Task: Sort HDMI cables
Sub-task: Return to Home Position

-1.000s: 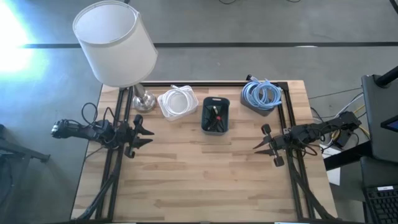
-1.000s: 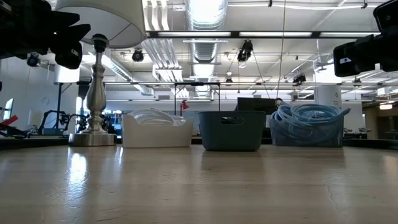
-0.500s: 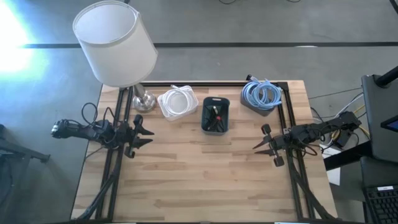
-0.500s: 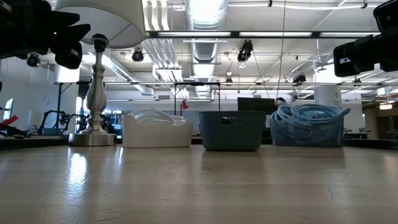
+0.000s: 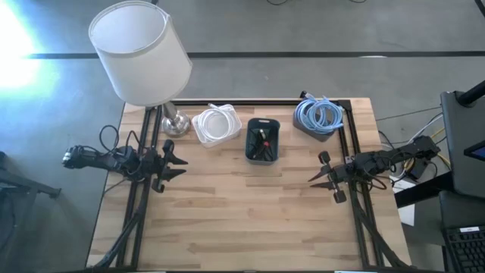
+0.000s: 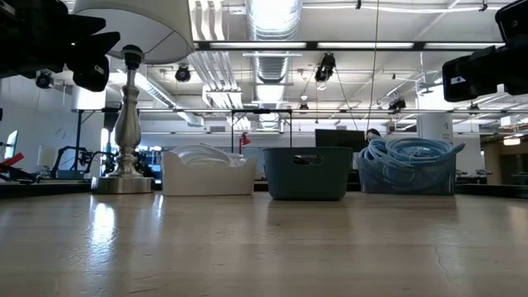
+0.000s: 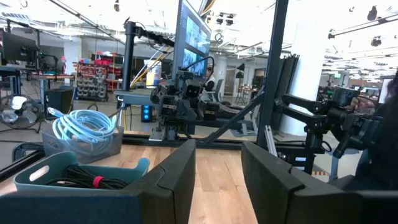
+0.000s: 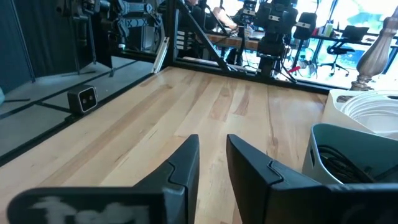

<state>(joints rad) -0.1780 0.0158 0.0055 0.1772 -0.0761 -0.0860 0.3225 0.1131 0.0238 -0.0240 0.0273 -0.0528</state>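
Three bins stand in a row at the table's far side. The white bin [image 5: 216, 125] holds white coiled cables [image 5: 217, 121]. The dark teal bin [image 5: 262, 139] holds black cable bundles [image 5: 262, 141]. The grey bin [image 5: 317, 119] holds light-blue coils [image 5: 318, 114]. My left gripper [image 5: 180, 161] hangs open and empty over the table's left side. My right gripper [image 5: 314, 176] hangs open and empty over the right side. Both are clear of the bins.
A table lamp with a white shade [image 5: 140, 53] and a metal base [image 5: 174, 121] stands at the far left corner, beside the white bin. Bare wood [image 5: 250, 212] fills the middle and near part of the table. A small camera [image 8: 84, 98] sits at the table's near edge.
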